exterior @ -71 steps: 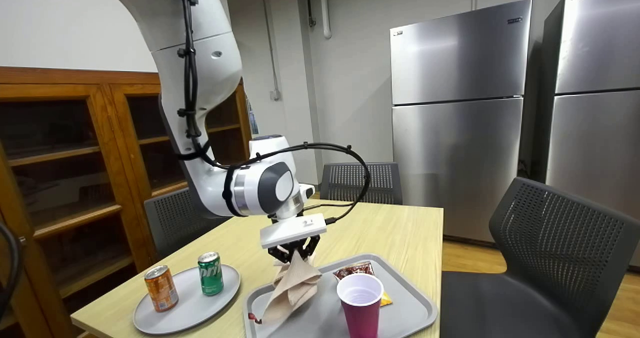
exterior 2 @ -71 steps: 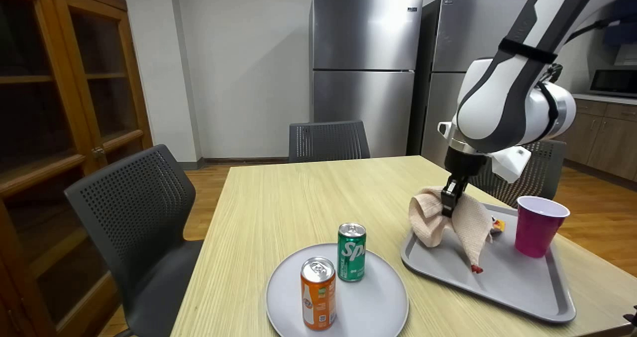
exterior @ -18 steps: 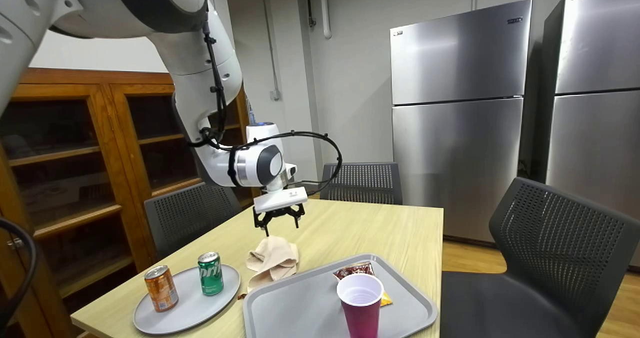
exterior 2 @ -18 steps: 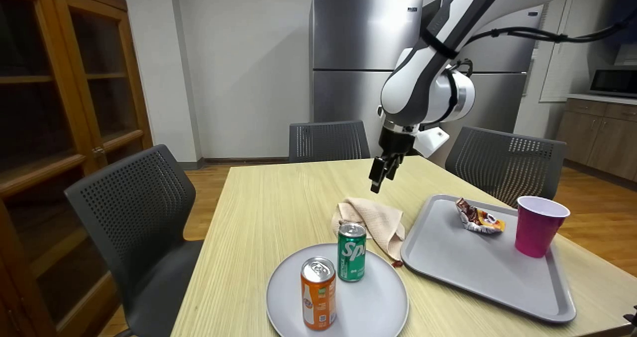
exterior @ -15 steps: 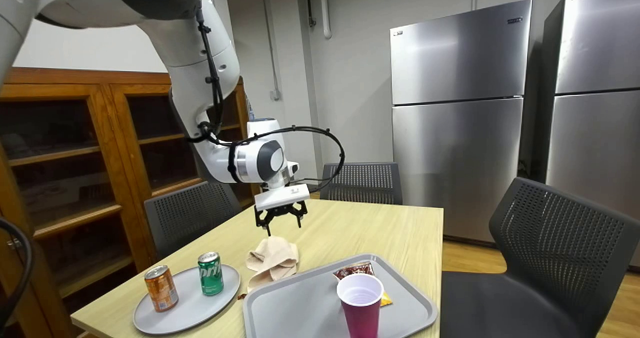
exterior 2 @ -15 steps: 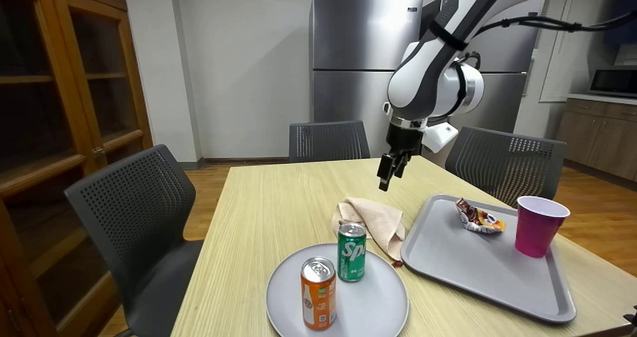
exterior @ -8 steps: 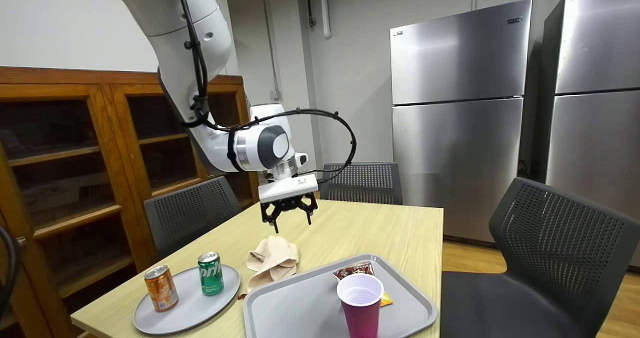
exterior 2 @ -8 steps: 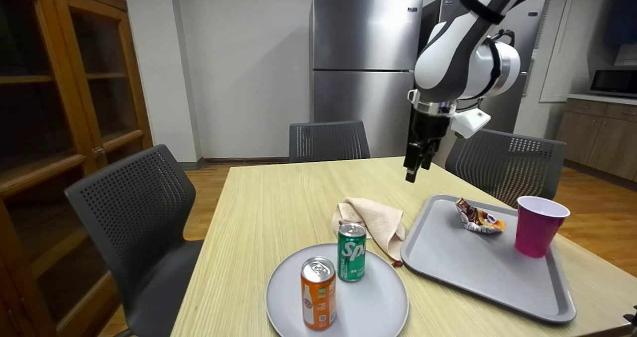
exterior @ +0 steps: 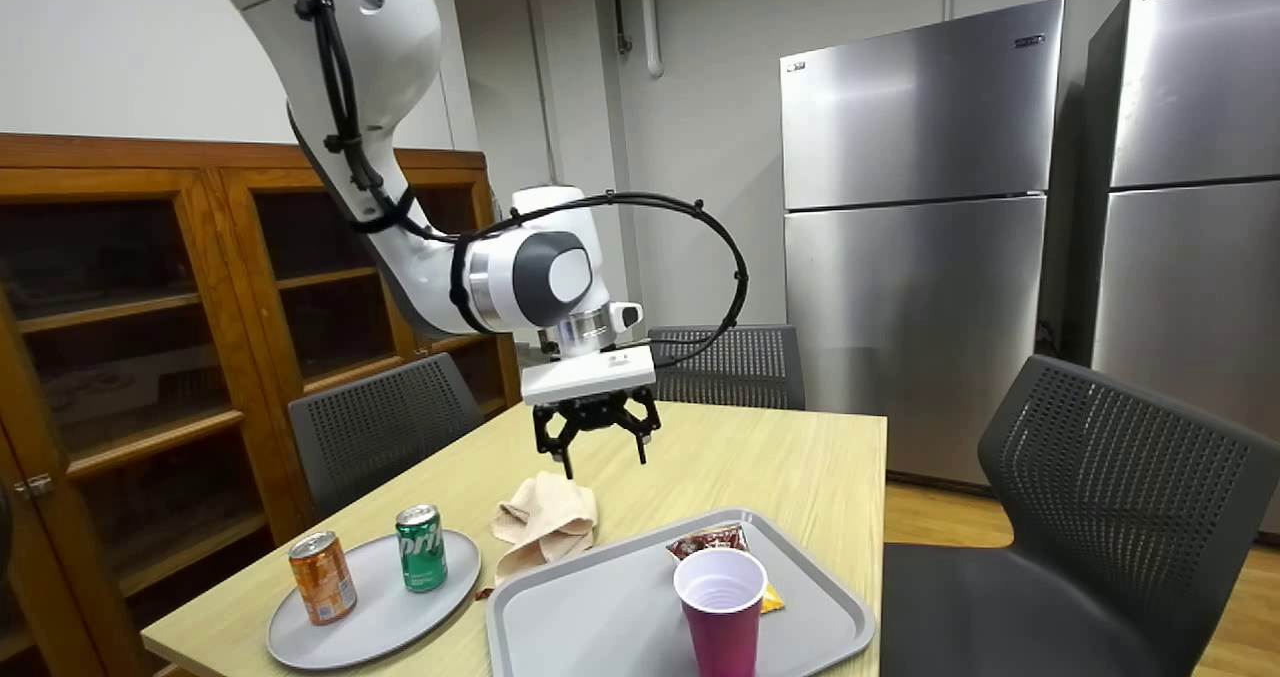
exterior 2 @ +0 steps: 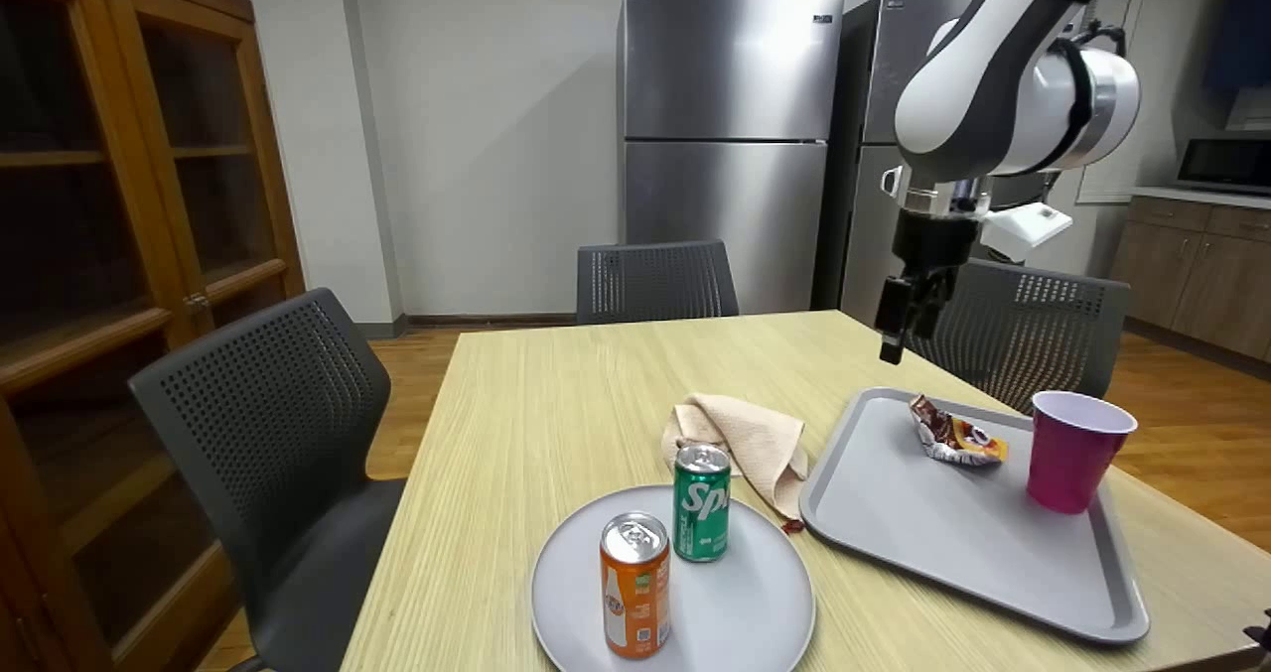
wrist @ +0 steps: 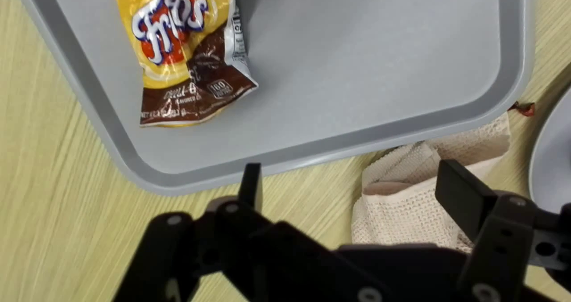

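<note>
Exterior views across table (exterior 2: 576, 404), wrist view downward

Beige cloth (exterior 2: 763, 446), crumpled w/ folds, on tbl (exterior 2: 576, 404) beside gry tray (exterior 2: 943, 538)

Kitchen or break room: 2 steel fridges (exterior: 915, 287), microwave (exterior 2: 1227, 165) on counter (exterior 2: 1206, 199), table (exterior 2: 566, 394) with chairs (exterior 2: 273, 409), glass-fronted cabinet (exterior: 215, 287)

Bag (wrist: 185, 54) marked "Fritos", "160", green can (exterior 2: 701, 505) "Sp"
</note>
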Robot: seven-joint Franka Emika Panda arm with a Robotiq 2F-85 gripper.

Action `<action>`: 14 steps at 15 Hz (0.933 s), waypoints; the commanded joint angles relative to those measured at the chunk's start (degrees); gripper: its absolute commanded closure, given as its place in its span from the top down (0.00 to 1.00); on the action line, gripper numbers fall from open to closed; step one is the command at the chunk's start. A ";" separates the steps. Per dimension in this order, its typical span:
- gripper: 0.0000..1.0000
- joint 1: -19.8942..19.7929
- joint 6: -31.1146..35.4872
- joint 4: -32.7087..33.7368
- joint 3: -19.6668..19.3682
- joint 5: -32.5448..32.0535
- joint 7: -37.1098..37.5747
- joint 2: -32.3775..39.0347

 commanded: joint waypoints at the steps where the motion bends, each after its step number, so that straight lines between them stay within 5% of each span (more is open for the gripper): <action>1: 1.00 -0.20 -3.75 -4.63 -2.17 0.97 -0.84 -6.45; 14: 1.00 0.29 -4.43 -10.28 -10.30 -0.73 -1.78 -10.00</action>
